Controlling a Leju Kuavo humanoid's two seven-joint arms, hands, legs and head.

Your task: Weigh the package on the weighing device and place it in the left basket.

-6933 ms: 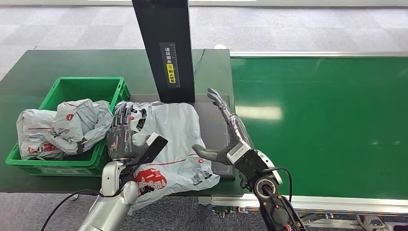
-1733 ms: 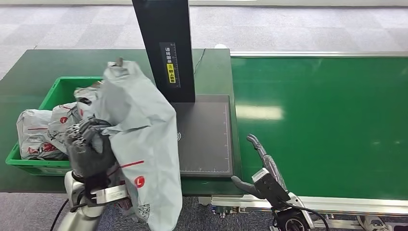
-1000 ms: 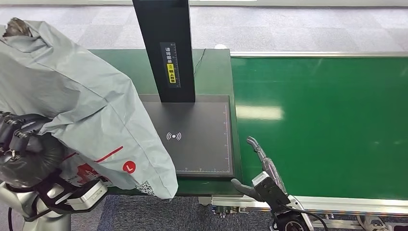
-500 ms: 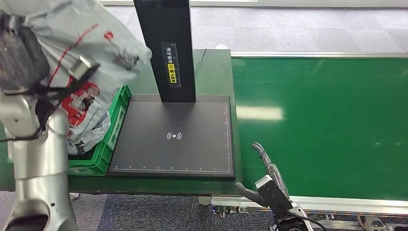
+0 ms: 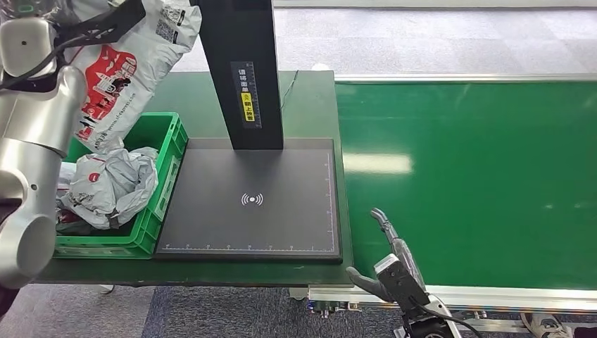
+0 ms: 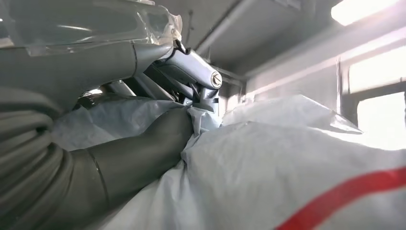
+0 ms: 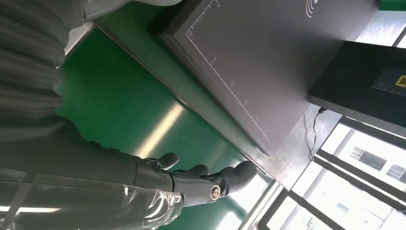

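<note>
The left hand (image 6: 119,158) had its thumb and fingers clamped on the grey package (image 5: 123,67), which hung raised above the far end of the green basket (image 5: 165,190), clear of its rim; the basket, touching the left edge of the black weighing device (image 5: 281,204), held crumpled grey bags (image 5: 109,186). The right hand (image 5: 391,264) hovered low at the near edge of the green conveyor belt (image 5: 479,176), holding nothing, fingers extended and apart from the thumb; the weighing plate was bare.
</note>
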